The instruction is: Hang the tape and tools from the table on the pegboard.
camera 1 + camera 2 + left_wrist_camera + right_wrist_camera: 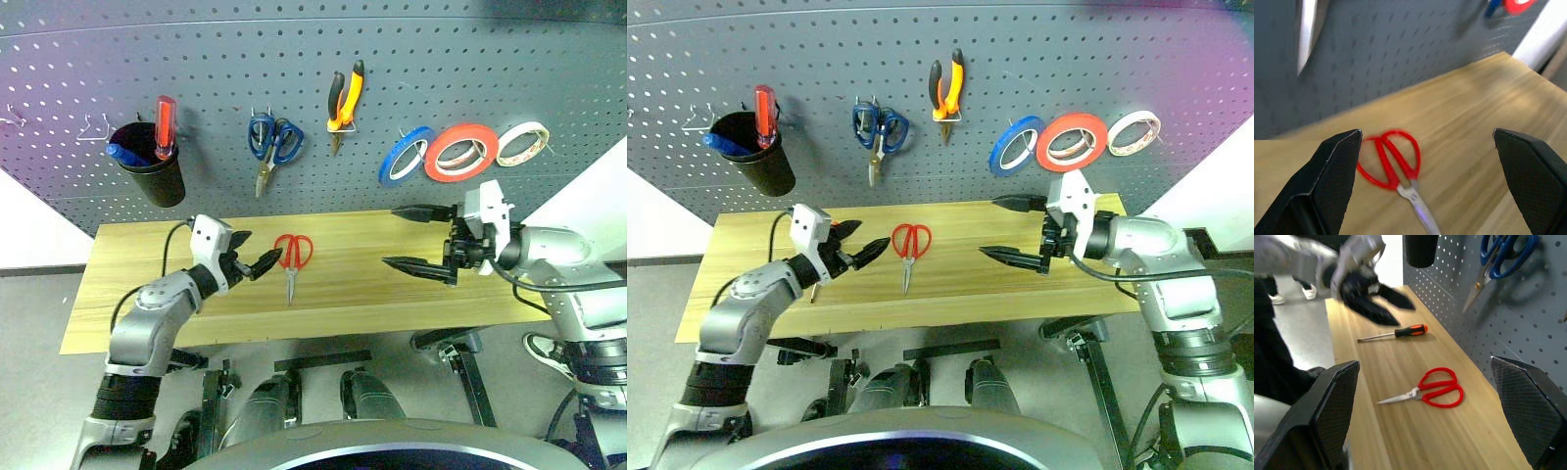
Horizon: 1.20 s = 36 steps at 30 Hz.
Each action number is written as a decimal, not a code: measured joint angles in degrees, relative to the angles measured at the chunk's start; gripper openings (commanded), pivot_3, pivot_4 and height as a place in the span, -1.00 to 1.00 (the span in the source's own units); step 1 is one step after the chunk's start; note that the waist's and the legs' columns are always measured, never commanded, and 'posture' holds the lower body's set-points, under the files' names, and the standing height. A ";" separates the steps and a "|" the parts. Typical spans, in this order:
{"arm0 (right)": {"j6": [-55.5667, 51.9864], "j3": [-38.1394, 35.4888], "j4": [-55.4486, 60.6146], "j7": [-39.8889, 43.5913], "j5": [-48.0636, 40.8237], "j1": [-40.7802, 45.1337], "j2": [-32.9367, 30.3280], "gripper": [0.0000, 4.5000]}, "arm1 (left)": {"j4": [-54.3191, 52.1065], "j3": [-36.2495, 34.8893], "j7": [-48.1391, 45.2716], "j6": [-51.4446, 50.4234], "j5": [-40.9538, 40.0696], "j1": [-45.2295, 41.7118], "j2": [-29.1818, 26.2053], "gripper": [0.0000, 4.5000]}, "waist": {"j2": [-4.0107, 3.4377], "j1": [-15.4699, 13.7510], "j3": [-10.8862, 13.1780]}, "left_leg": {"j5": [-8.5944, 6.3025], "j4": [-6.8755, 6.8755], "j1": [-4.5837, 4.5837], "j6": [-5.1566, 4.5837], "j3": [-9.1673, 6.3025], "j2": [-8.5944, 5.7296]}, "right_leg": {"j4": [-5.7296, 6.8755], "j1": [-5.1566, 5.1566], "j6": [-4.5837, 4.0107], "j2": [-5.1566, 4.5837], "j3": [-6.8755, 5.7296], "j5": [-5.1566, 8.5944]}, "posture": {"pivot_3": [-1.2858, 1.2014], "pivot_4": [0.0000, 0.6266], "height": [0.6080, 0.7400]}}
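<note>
The left end effector (257, 257) and the right end effector (423, 238) are held wide open and empty, while the thin orange-red tape ring (461, 152) and orange-and-black pliers (344, 101) are already hung on the dark grey pegboard (313, 88), and the red-handled scissors (292, 257) and slim orange-handled screwdriver (1393, 333) are left on the light wood table (372, 284).

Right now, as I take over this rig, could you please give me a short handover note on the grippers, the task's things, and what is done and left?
Left gripper: open, empty, above the light wood plank table, beside the red-handled scissors.
Right gripper: open, empty, over the table's right part.
Done: the thin orange-red ring of tape and the small pliers with orange-and-black handles hang on the dark grey pegboard.
Left: the scissors lie flat on the table, and the slim screwdriver with an orange handle lies on the table near the left gripper. Both still need hanging.
</note>
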State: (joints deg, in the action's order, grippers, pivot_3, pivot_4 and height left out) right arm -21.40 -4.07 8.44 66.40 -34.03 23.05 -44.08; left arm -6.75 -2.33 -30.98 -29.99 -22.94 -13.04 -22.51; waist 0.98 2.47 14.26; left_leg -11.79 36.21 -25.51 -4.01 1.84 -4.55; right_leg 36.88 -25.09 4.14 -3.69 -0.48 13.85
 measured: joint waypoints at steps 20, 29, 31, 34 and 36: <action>-3.54 1.37 3.84 -2.78 -1.15 2.13 3.65 0.99 | 11.19 4.97 19.36 -10.10 10.66 -5.22 14.40 1.00 | 0.12 -0.15 0.12 | -0.12 0.01 -0.07 -0.19 0.06 0.03 | -0.33 0.08 0.03 -0.02 -0.01 -0.01 | -0.08 -0.08 0.99; -3.50 1.57 5.32 -5.01 -0.93 1.89 4.55 0.99 | 10.15 6.43 21.30 -17.33 11.64 -5.64 16.45 1.00 | 0.08 0.13 0.26 | -0.23 -0.04 -0.12 -0.37 0.08 0.06 | -0.59 0.11 0.09 -0.02 -0.01 -0.05 | -0.12 -0.04 0.99; -3.58 1.57 5.90 -5.58 -0.96 1.66 4.67 0.99 | 10.21 6.83 21.58 -19.01 12.06 -5.73 16.57 1.00 | 0.10 0.09 0.37 | -0.23 -0.01 -0.12 -0.36 0.08 0.06 | -0.61 0.14 0.08 -0.02 -0.01 -0.04 | -0.12 -0.03 0.99; -3.63 1.54 6.16 -6.10 -0.96 1.27 4.66 0.99 | 11.47 9.06 21.57 -20.38 13.52 -6.91 16.84 1.00 | 0.10 0.08 0.55 | -0.24 0.01 -0.13 -0.38 0.09 0.06 | -0.71 0.21 0.04 -0.04 -0.01 -0.03 | -0.14 -0.02 0.99; -3.74 1.55 6.60 -6.51 -0.96 0.78 4.67 0.99 | 11.78 10.22 21.38 -20.66 13.83 -8.20 17.33 1.00 | 0.14 0.11 0.69 | -0.26 0.02 -0.15 -0.41 0.12 0.06 | -0.76 0.21 0.06 -0.06 -0.01 -0.04 | -0.14 -0.02 0.99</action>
State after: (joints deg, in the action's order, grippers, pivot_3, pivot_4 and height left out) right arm -25.14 -2.52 15.04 59.89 -34.99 23.84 -39.42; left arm 5.03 7.90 -9.60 -50.65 -9.11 -21.24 -5.18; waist 1.11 2.57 14.95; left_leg -12.04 36.22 -25.65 -4.42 1.96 -4.50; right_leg 36.13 -24.88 4.20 -3.75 -0.49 13.81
